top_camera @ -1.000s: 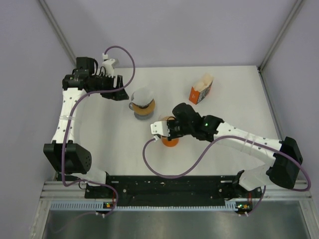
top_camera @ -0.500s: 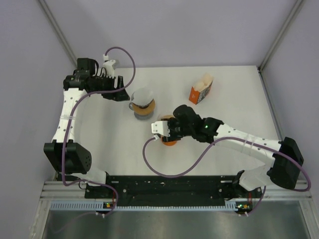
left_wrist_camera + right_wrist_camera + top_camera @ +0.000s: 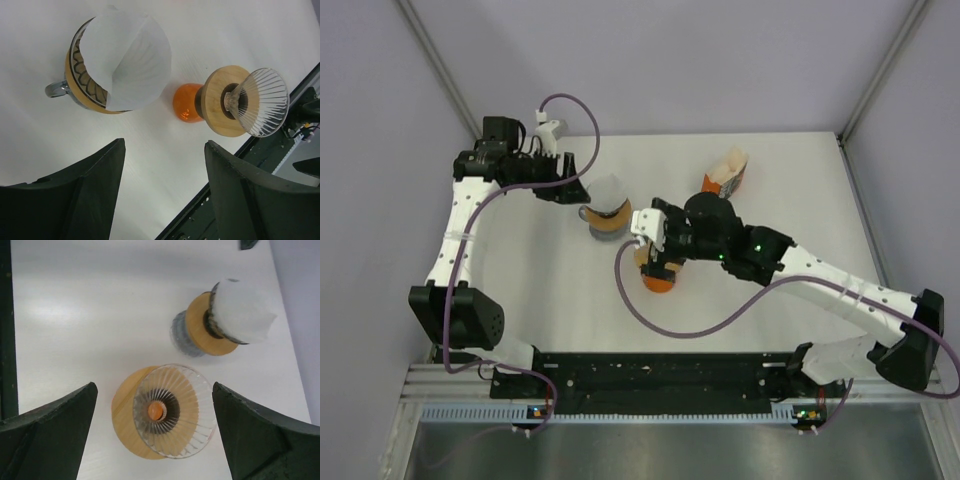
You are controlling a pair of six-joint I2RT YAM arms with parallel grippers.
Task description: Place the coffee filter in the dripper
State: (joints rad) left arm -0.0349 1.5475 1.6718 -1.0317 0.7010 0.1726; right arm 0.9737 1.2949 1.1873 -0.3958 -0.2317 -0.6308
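Note:
The white paper coffee filter [image 3: 127,57] stands in a wood-ringed holder with a glass handle [image 3: 55,89]; the top view shows the filter [image 3: 606,192] at mid-table. The ribbed glass dripper [image 3: 172,410] sits on a wooden collar [image 3: 220,100] over an orange vessel [image 3: 186,102]. Above the dripper hovers my right gripper [image 3: 154,390], wide open and holding nothing. My left gripper [image 3: 164,145] is open too, just left of the filter [image 3: 606,192], not touching it. In the top view the right gripper [image 3: 663,262] hides most of the dripper.
An orange carton [image 3: 723,182] of pale filters stands behind and to the right of the dripper. The black front rail [image 3: 240,190] runs along the near table edge. Purple cables loop off both arms.
My right gripper has gone from shut to wide open and has risen, moving back over the dripper. The left gripper has edged slightly right toward the filter.

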